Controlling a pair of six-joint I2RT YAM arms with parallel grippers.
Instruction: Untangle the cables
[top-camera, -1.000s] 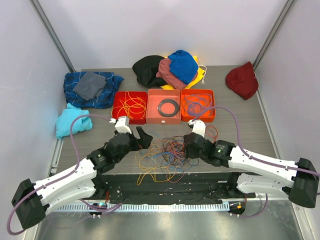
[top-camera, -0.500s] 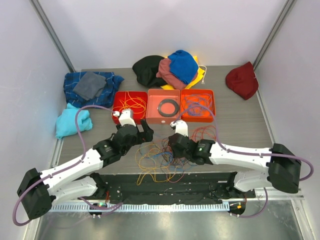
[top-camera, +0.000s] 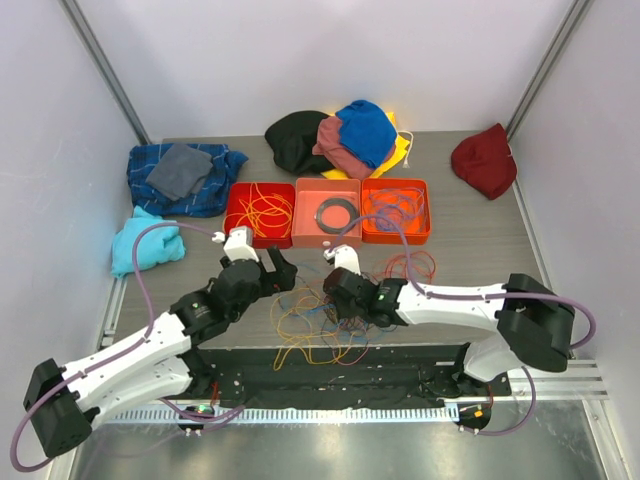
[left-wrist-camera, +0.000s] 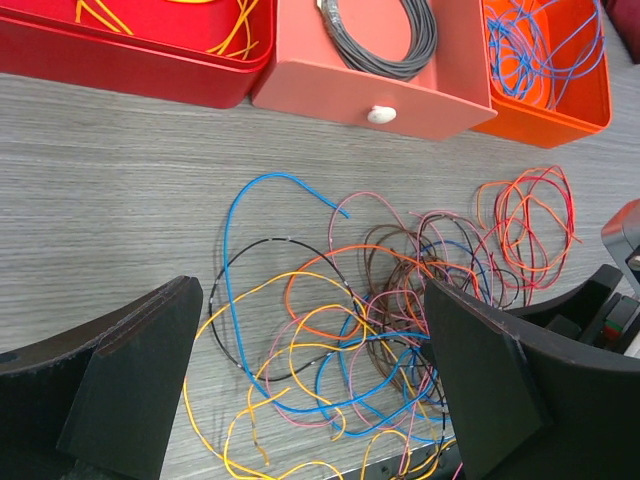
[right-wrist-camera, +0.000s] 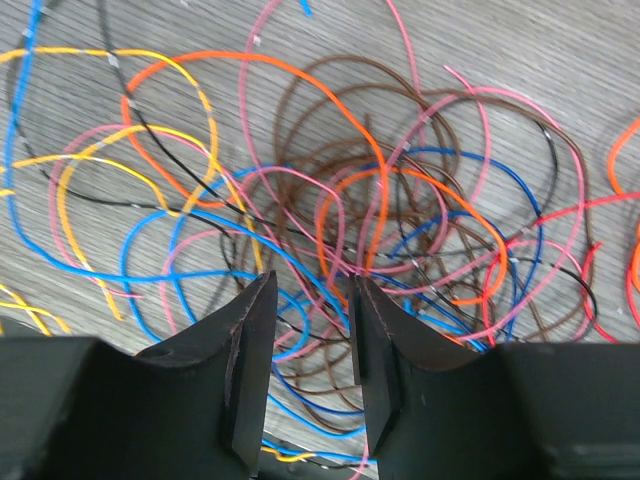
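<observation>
Tangle of thin multicoloured cables (left-wrist-camera: 390, 320) at 12 o'clock, my left claw (left-wrist-camera: 312, 290) wide apart, empty, my right claw (right-wrist-camera: 312, 285) narrowly parted, gripping nothing.

The cables (top-camera: 318, 316) lie on the table (top-camera: 470, 272), in front of three trays (top-camera: 310, 238) side by side.

Grey table (top-camera: 480, 258), tangled cables (left-wrist-camera: 390, 300), red trays (top-camera: 327, 241), clothes (top-camera: 345, 140)
</observation>
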